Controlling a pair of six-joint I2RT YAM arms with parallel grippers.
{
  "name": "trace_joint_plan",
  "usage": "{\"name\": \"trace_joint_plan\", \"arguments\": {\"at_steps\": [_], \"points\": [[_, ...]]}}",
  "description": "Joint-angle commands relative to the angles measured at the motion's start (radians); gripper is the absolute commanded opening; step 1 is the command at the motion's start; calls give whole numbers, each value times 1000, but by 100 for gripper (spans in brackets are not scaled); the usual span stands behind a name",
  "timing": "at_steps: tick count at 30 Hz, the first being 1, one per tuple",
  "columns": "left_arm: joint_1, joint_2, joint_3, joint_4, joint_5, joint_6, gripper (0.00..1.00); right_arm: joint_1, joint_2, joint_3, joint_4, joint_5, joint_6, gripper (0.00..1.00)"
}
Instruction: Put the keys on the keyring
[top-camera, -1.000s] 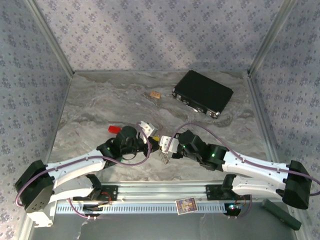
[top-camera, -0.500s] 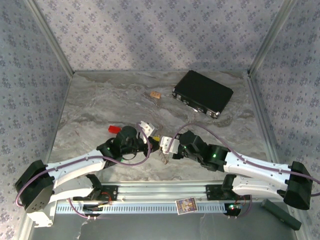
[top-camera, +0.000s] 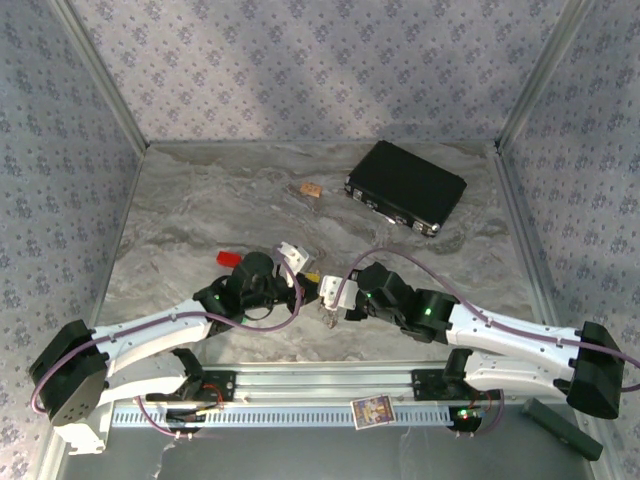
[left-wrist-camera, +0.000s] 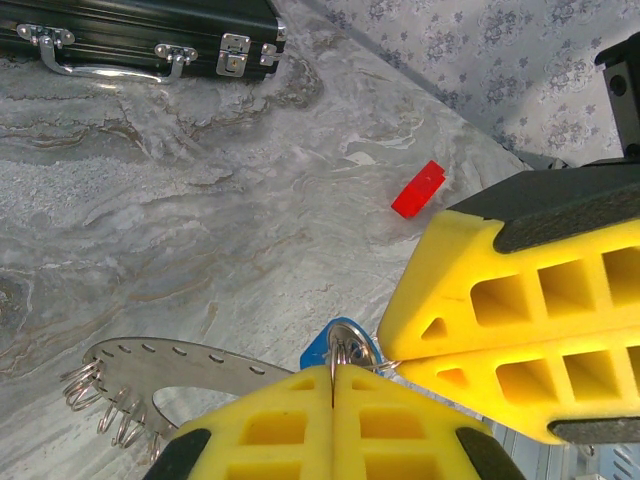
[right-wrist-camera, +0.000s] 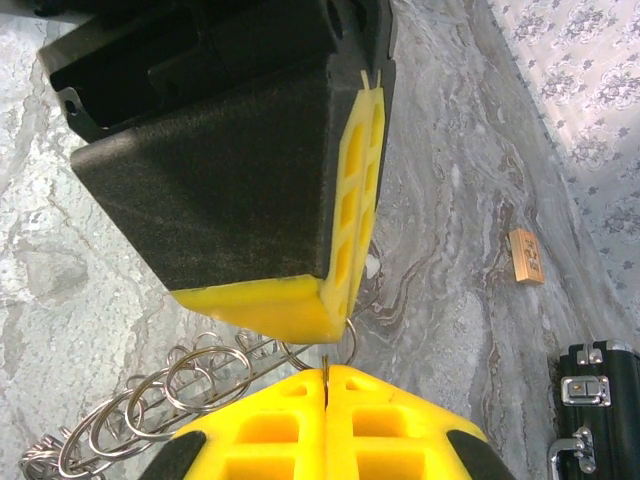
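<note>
The keyring (left-wrist-camera: 180, 365) hangs well above the table near its near edge, between the two grippers. The left wrist view shows it as a flat silvery band pierced with holes, small wire rings dangling from its left end. In the right wrist view those rings (right-wrist-camera: 165, 400) trail off to the left in a row, and from above the keyring (top-camera: 328, 316) is a small glint below the fingertips. The blue key (left-wrist-camera: 316, 350) sits right behind a small split ring (left-wrist-camera: 342, 350). That ring pokes out from the seam of the left gripper (left-wrist-camera: 333, 372), whose yellow fingers are pressed together on it. The green key cannot be made out. The right gripper (right-wrist-camera: 327, 385) is also pressed together, pinching a thin wire loop at the end of the keyring's row of rings. Its fingertips (left-wrist-camera: 400, 345) almost touch those of the left gripper (right-wrist-camera: 330, 305). Seen from above, the left gripper (top-camera: 308, 278) and right gripper (top-camera: 330, 292) meet tip to tip. A red block (top-camera: 229, 258) lies on the table (top-camera: 200, 200) just left of them. Well beyond, a small wooden block (top-camera: 311, 188) lies at the far side, with a black case (top-camera: 405, 187) to its right.
</note>
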Motion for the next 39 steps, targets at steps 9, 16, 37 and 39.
{"name": "trace_joint_plan", "arguments": {"at_steps": [9, 16, 37, 39], "points": [[-1, 3, 36, 46, -2, -3, 0, 9, -21, -3, 36, 60, -13, 0], [-1, 4, 37, 46, 1, -4, 0, 9, -14, -4, 44, 61, -10, 0], [-1, 5, 40, 48, 2, -3, 0, 8, 17, 13, -17, -12, 2, 0], [-1, 5, 40, 46, 2, -3, 0, 9, 17, 13, -20, -20, 2, 0]]}}
